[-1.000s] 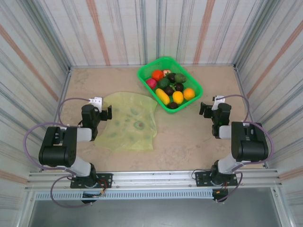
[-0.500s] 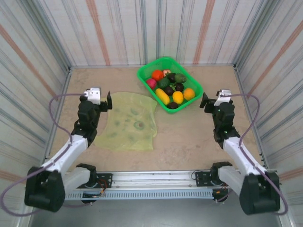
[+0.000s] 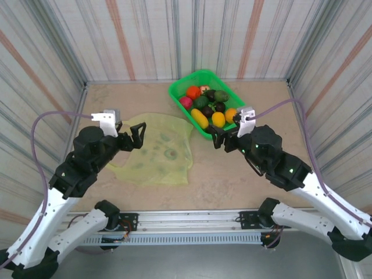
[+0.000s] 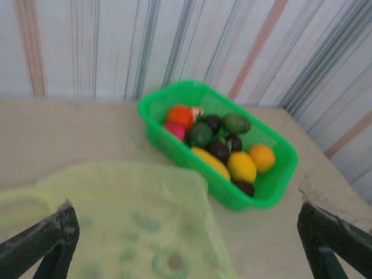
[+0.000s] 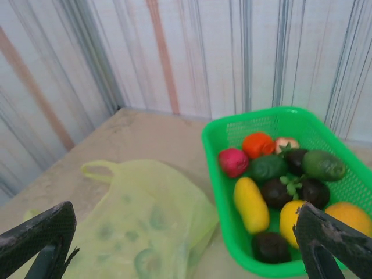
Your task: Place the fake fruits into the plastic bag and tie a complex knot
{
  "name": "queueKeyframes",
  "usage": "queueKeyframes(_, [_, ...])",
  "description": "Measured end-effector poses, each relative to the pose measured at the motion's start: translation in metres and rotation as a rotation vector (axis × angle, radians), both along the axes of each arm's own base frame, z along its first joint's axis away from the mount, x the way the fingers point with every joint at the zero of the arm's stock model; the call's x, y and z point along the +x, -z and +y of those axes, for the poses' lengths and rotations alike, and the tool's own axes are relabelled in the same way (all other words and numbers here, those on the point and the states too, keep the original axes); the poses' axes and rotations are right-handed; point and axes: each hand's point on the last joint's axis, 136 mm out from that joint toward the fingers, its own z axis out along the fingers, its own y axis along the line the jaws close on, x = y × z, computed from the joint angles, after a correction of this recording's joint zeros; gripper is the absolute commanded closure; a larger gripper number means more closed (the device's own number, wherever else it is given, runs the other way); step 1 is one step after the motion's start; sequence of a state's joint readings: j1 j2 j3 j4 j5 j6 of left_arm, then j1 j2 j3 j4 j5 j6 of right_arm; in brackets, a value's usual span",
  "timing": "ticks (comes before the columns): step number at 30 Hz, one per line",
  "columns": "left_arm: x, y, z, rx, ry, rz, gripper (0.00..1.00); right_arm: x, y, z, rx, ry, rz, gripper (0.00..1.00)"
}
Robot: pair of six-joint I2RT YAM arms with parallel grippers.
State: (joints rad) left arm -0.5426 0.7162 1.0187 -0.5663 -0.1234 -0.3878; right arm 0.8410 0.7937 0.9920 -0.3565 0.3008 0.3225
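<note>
The plastic bag (image 3: 158,152) lies flat and yellow-green on the table, left of centre. Its loop handle (image 5: 97,169) lies loose, and no knot is in view. The fake fruits (image 3: 207,107), red, orange, yellow, green and dark, sit piled in a green mesh basket (image 3: 176,93) at the back. My left gripper (image 3: 130,138) hangs open above the bag's left edge, with nothing in it. My right gripper (image 3: 223,138) is open and empty by the basket's near corner. The left wrist view looks past open fingers (image 4: 47,243) onto the bag (image 4: 128,226) and fruits (image 4: 228,146). The right wrist view has the bag (image 5: 145,226) and fruits (image 5: 272,180) ahead.
Striped walls close in the table on three sides. The basket's rim (image 5: 214,145) stands just right of the bag's far corner. Bare sandy tabletop (image 3: 232,174) stretches in front of the basket and right of the bag.
Both arms have unfolded and lifted off the table. The left gripper has risen over the bag's edge. The right gripper has swung left toward the basket's near corner.
</note>
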Motion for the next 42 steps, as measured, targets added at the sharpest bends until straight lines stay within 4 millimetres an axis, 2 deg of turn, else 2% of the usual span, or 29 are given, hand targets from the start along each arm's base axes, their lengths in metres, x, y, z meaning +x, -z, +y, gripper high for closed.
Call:
queueKeyframes(3, [-0.013, 0.035, 0.014, 0.009, -0.045, 0.163, 0.01, 0.006, 0.030, -0.017, -0.001, 0.024, 0.139, 0.01])
queueKeyframes(4, [-0.017, 0.041, 0.014, 0.009, -0.044, 0.194, 0.01, 0.007, 0.039, -0.018, -0.010, 0.030, 0.177, 0.01])
queueKeyframes(5, [-0.021, 0.048, 0.014, 0.011, -0.040, 0.227, 0.01, 0.008, 0.049, -0.017, -0.022, 0.028, 0.217, 0.05])
queueKeyframes(7, [-0.027, 0.054, 0.013, 0.016, -0.024, 0.261, 0.01, 0.009, 0.071, -0.010, -0.055, 0.017, 0.291, 0.15])
queueKeyframes(11, [-0.031, 0.065, 0.012, 0.045, -0.007, 0.310, 0.01, 0.022, 0.123, -0.002, -0.197, 0.039, 0.471, 0.24])
queueKeyframes(14, [-0.029, 0.076, 0.010, 0.077, 0.005, 0.349, 0.01, 0.047, 0.156, -0.003, -0.283, 0.082, 0.587, 0.43])
queueKeyframes(15, [-0.028, 0.078, 0.009, 0.087, 0.009, 0.354, 0.01, 0.057, 0.165, -0.007, -0.298, 0.108, 0.618, 0.52])
queueKeyframes(17, [-0.027, 0.085, 0.008, 0.108, 0.016, 0.365, 0.01, 0.076, 0.179, -0.020, -0.313, 0.163, 0.676, 0.61])
queueKeyframes(18, [-0.027, 0.090, 0.008, 0.123, 0.020, 0.373, 0.01, 0.090, 0.184, -0.028, -0.323, 0.196, 0.700, 0.67])
queueKeyframes(20, [-0.025, 0.094, 0.007, 0.142, 0.028, 0.379, 0.01, 0.113, 0.191, -0.042, -0.323, 0.250, 0.733, 0.70])
queueKeyframes(22, [-0.023, 0.093, 0.007, 0.157, 0.034, 0.369, 0.01, 0.138, 0.196, -0.054, -0.323, 0.301, 0.756, 0.78])
queueKeyframes(25, [-0.018, 0.092, 0.006, 0.173, 0.038, 0.352, 0.01, 0.169, 0.206, -0.069, -0.334, 0.358, 0.781, 1.00])
queueKeyframes(28, [-0.014, 0.090, 0.003, 0.172, 0.046, 0.335, 0.01, 0.190, 0.223, -0.081, -0.361, 0.402, 0.820, 1.00])
queueKeyframes(30, [-0.012, 0.089, 0.001, 0.169, 0.052, 0.332, 0.01, 0.194, 0.237, -0.089, -0.392, 0.431, 0.850, 1.00])
queueKeyframes(32, [-0.011, 0.090, -0.002, 0.165, 0.059, 0.334, 0.01, 0.196, 0.247, -0.095, -0.413, 0.451, 0.869, 1.00])
queueKeyframes(36, [-0.009, 0.092, -0.006, 0.156, 0.072, 0.332, 0.01, 0.193, 0.255, -0.105, -0.428, 0.485, 0.898, 1.00])
queueKeyframes(42, [-0.009, 0.103, -0.006, 0.163, 0.075, 0.348, 0.01, 0.180, 0.266, -0.136, -0.391, 0.608, 0.956, 1.00])
